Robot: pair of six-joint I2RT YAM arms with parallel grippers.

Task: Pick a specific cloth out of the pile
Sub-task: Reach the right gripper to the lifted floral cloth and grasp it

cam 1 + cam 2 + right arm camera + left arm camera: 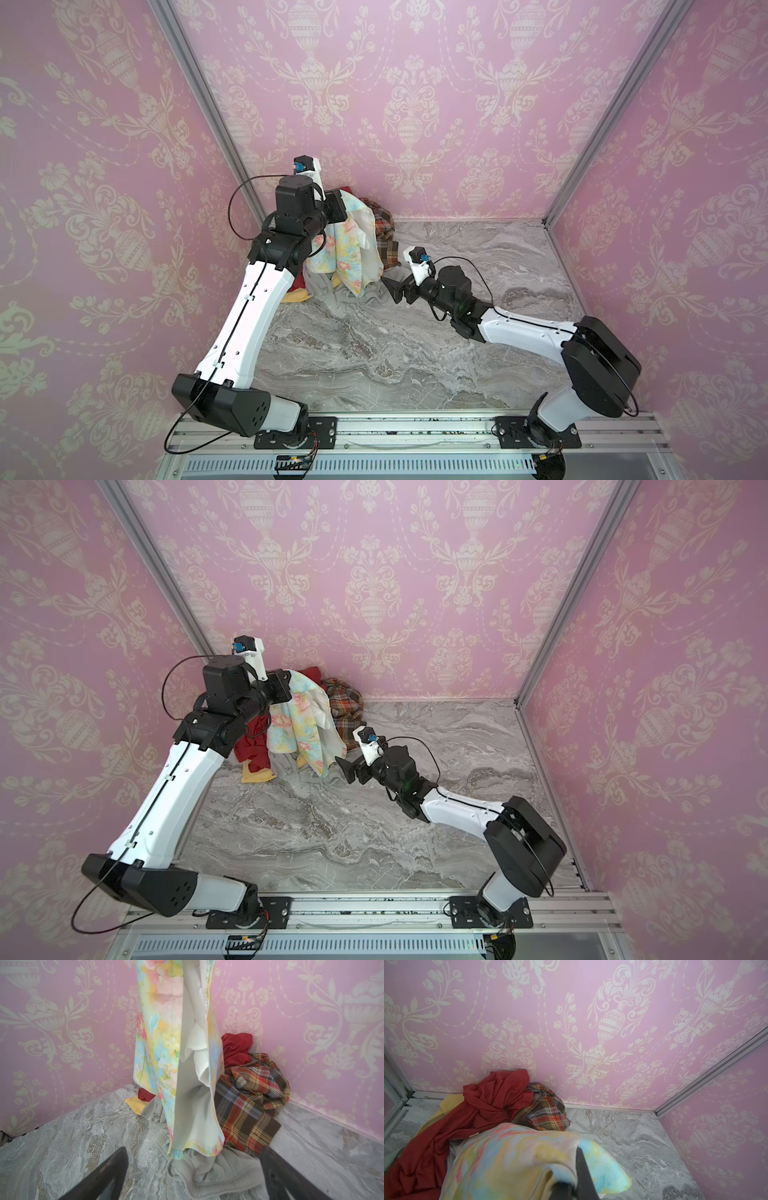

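The left arm (249,316) rises from the front rail (415,428) and bends over the back-left corner of the grey marbled bench (374,357). In both top views its upper links cover the near-left part of the pile (384,249). Under the elbow lie the red garment (253,746) and, at its front edge, a mustard yellow piece (257,776), both on the bench.

The left claw (341,204) is high above the heap, clamped together on the top of the cloth (345,249). In the left wrist view one dark finger (582,1167) presses into the fabric bunched over it. From that grip the cloth hangs as a long pastel drape in blue, yellow and cream with pink flowers, and its pale inner side shows along one fold. The drape screens the middle of the pile. More red fabric shows behind it against the back wall (415,104). The lower hem hangs right at the grey garment (218,1169) spread on the bench; whether it touches cannot be told.

Right of the drape, the plaid shirt (345,712) is heaped against the back wall, its near side partly hidden by the hanging cloth.

Further right, the right claw (390,289) hovers well above the bench, just beside the grey garment and near the hem. Its jaws are wide apart with nothing gripped. In the right wrist view both fingers (99,1176) frame the hem and the grey folds ahead. The right arm (519,328) stretches back across the bench to its mount on the rail.
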